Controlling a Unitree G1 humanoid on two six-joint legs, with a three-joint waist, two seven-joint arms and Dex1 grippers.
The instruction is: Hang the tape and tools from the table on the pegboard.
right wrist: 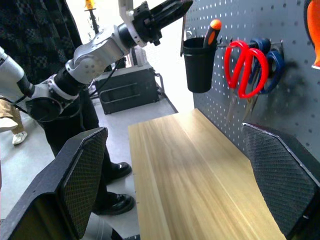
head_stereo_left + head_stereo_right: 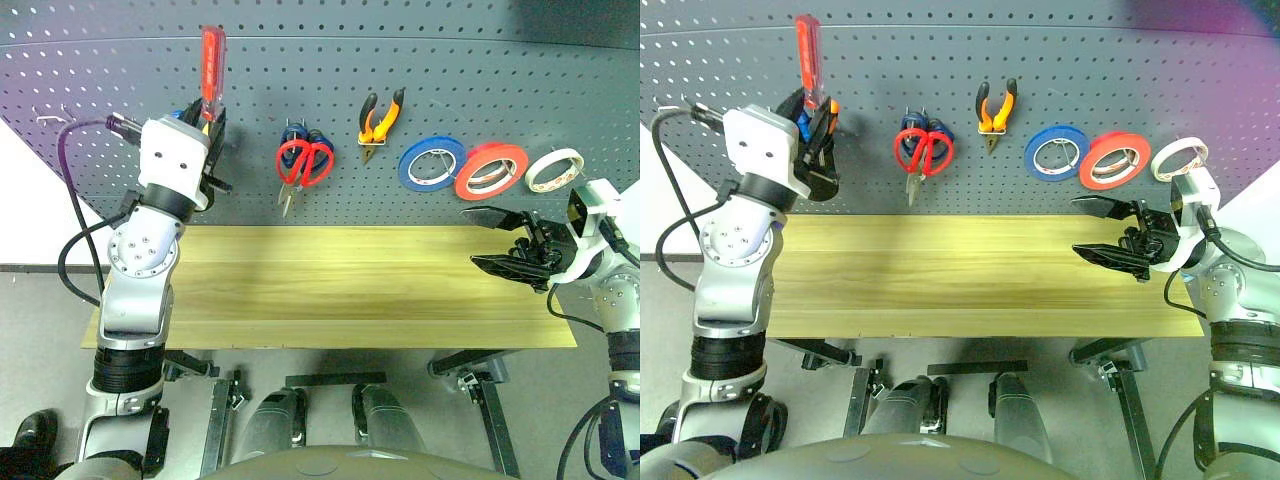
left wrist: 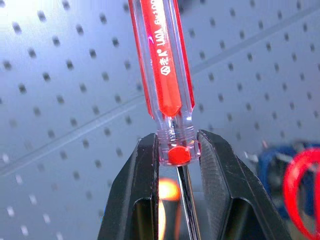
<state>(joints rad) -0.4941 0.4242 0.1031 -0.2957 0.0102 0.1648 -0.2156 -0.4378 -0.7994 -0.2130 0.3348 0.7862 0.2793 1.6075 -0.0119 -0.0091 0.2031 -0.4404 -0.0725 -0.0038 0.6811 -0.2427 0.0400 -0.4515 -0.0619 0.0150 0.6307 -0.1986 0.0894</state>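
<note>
The left gripper (image 2: 209, 128) clamps one red-handled screwdriver (image 2: 213, 63) upright before the pegboard (image 2: 480, 60), two scissors (image 2: 304, 160), one pliers (image 2: 381, 118) and three tape rolls beyond; the right gripper (image 2: 497, 238) gapes over the table (image 2: 330, 290).

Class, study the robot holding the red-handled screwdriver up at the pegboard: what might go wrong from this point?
1. The left gripper pinches the screwdriver only at the handle's base, so it may tilt or slip.
2. The black cup already holds another tool, so the shaft might catch going in.
</note>
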